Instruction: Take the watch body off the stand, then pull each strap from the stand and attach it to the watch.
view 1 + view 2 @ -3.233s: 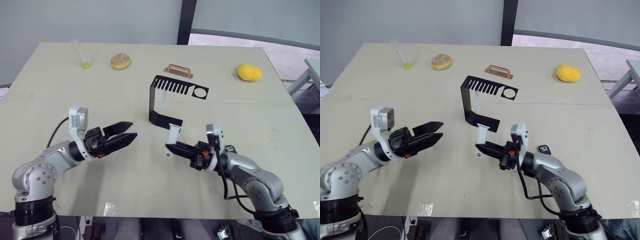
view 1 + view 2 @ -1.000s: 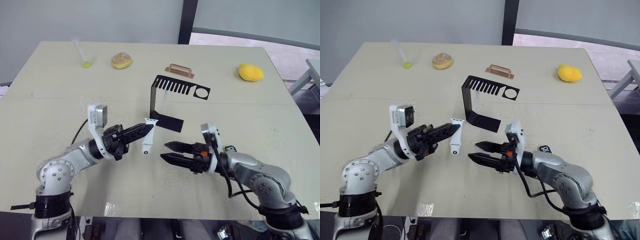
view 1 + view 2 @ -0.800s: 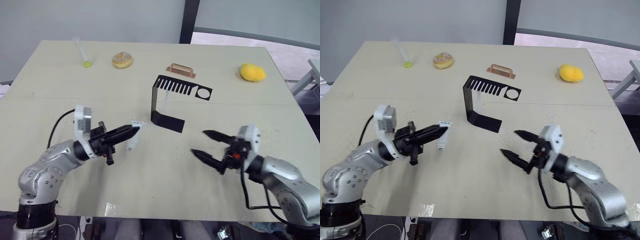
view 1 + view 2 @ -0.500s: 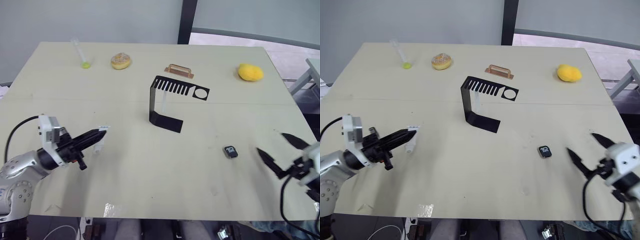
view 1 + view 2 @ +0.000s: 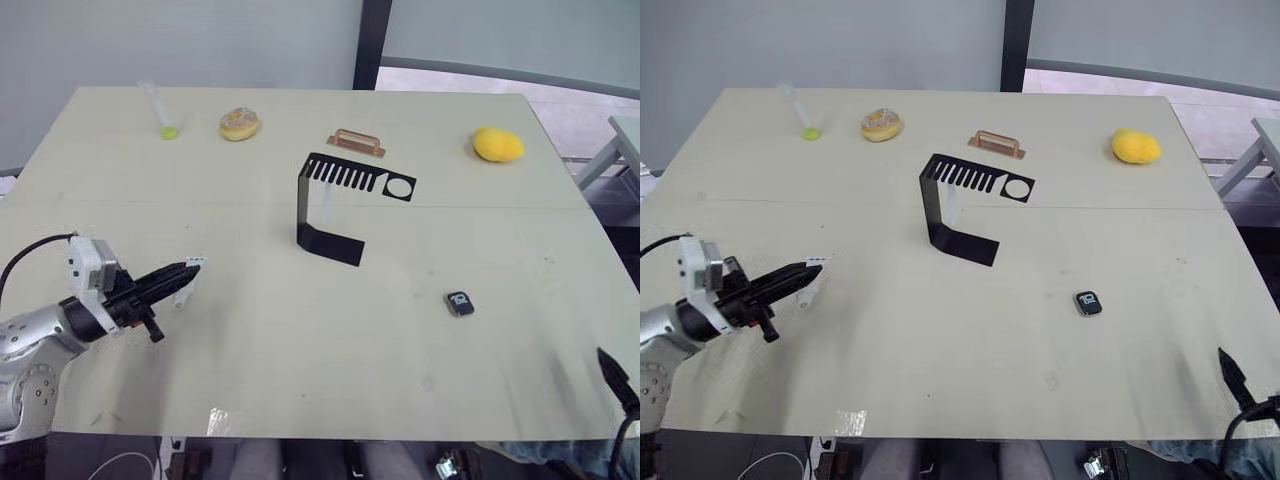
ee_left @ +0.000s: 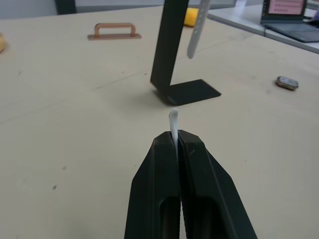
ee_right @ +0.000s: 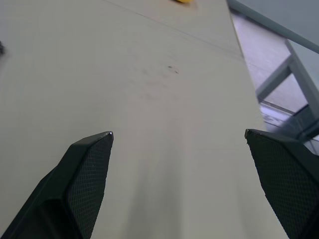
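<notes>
The left gripper (image 5: 185,272) sits at about eight o'clock on the desk (image 5: 300,330), its two black fingers pressed together on one white strap (image 5: 188,280); in the left wrist view the thin strap end (image 6: 173,122) sticks out just past the closed fingertips. The stand (image 5: 335,205) is upright near the middle of the desk, its flat foot toward the robot and its slotted top arm with the round hole reaching toward three o'clock. A second white strap (image 6: 196,27) hangs from that top arm, seen in the left wrist view beside the upright. The watch body (image 5: 460,303) lies flat on the desk at about four o'clock from the stand, well apart from it and from both grippers, dark screen up. The right gripper (image 7: 179,184) is at the four o'clock edge of the desk, its fingers spread wide with bare desk between them, holding nothing. Along the far side of the desk, from ten o'clock round to two o'clock, lie a clear tube with a green end (image 5: 160,110), a doughnut-like roll (image 5: 240,124), a copper-coloured handle (image 5: 355,142) and a yellow lemon-like object (image 5: 498,145), all well apart from the stand.
</notes>
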Motion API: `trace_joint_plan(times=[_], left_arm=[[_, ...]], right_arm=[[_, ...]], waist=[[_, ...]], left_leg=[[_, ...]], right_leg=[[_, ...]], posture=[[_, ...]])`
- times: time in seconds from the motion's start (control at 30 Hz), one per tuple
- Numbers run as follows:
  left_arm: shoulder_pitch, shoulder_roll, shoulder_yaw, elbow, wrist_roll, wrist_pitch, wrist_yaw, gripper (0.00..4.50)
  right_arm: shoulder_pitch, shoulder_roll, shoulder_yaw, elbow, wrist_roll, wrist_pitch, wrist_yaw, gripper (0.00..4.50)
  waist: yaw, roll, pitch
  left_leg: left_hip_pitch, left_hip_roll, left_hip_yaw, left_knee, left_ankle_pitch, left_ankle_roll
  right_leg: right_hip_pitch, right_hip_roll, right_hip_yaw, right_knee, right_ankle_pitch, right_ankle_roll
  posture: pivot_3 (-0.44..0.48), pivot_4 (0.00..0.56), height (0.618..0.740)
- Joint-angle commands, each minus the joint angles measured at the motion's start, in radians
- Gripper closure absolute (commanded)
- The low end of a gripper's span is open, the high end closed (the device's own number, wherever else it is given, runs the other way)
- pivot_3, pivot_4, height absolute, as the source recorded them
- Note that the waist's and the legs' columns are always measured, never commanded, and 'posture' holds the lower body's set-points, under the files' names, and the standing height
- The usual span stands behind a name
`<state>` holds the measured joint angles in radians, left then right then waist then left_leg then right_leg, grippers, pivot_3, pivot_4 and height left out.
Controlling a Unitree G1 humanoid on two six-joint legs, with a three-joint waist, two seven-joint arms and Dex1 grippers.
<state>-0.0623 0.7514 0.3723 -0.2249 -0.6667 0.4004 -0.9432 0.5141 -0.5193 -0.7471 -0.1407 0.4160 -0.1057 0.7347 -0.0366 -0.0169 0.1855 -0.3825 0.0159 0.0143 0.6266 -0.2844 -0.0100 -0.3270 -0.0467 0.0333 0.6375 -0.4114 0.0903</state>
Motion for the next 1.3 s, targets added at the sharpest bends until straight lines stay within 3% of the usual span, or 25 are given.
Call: trace_joint_plan(times=[0.03, 0.27, 0.4, 0.57, 0.87, 1.3], left_arm=[[-0.089, 0.009, -0.106, -0.032, 0.018, -0.029, -0.081, 4.5], [-0.337, 0.011, -0.415, -0.05, 0.114, -0.068, -0.297, 4.5], [-0.44, 0.01, -0.541, -0.056, 0.158, 0.013, -0.327, 4.5], [-0.481, -0.014, -0.611, -0.047, 0.218, -0.009, -0.338, 4.5], [-0.462, -0.022, -0.637, -0.11, 0.234, 0.042, -0.318, 4.5], [-0.439, -0.021, -0.612, -0.15, 0.202, 0.077, -0.315, 4.5]], right_arm=[[-0.009, -0.004, 0.04, -0.175, 0.052, 0.106, -0.06, 0.02], [-0.007, -0.051, 0.203, -0.486, 0.112, 0.487, -0.173, 0.02], [-0.043, -0.048, 0.272, -0.52, 0.079, 0.572, -0.226, 0.02], [-0.088, -0.024, 0.362, -0.52, 0.036, 0.614, -0.275, 0.02], [-0.215, 0.006, 0.445, -0.429, -0.051, 0.662, -0.356, 0.02], [-0.309, 0.011, 0.487, -0.336, -0.104, 0.684, -0.365, 0.02]], waist=[[0.002, 0.002, 0.0], [0.011, 0.002, -0.001], [0.009, 0.002, 0.0], [0.007, 0.002, -0.001], [0.009, 0.002, 0.0], [0.008, 0.002, 0.0]], left_leg=[[0.0, 0.0, 0.0, 0.0, 0.0, 0.0], [-0.002, 0.0, -0.001, 0.001, 0.001, -0.001], [-0.003, -0.001, -0.001, 0.004, 0.001, -0.001], [-0.003, 0.0, -0.001, 0.004, 0.002, -0.001], [-0.004, 0.0, -0.001, 0.005, 0.003, -0.002], [-0.004, 0.0, -0.002, 0.005, 0.004, -0.001]], right_leg=[[0.0, 0.0, 0.0, 0.0, 0.0, 0.0], [-0.001, 0.002, -0.001, 0.0, 0.0, 0.001], [-0.001, 0.003, 0.0, 0.001, 0.001, 0.002], [-0.001, 0.004, 0.0, 0.002, 0.001, 0.002], [-0.002, 0.004, 0.001, 0.005, 0.001, 0.002], [-0.003, 0.004, 0.001, 0.006, 0.001, 0.002]], posture=[[0.0, 0.15, 0.74], [0.0, 0.15, 0.74], [0.0, 0.15, 0.74], [0.0, 0.15, 0.74], [0.0, 0.15, 0.74], [0.0, 0.15, 0.74]])
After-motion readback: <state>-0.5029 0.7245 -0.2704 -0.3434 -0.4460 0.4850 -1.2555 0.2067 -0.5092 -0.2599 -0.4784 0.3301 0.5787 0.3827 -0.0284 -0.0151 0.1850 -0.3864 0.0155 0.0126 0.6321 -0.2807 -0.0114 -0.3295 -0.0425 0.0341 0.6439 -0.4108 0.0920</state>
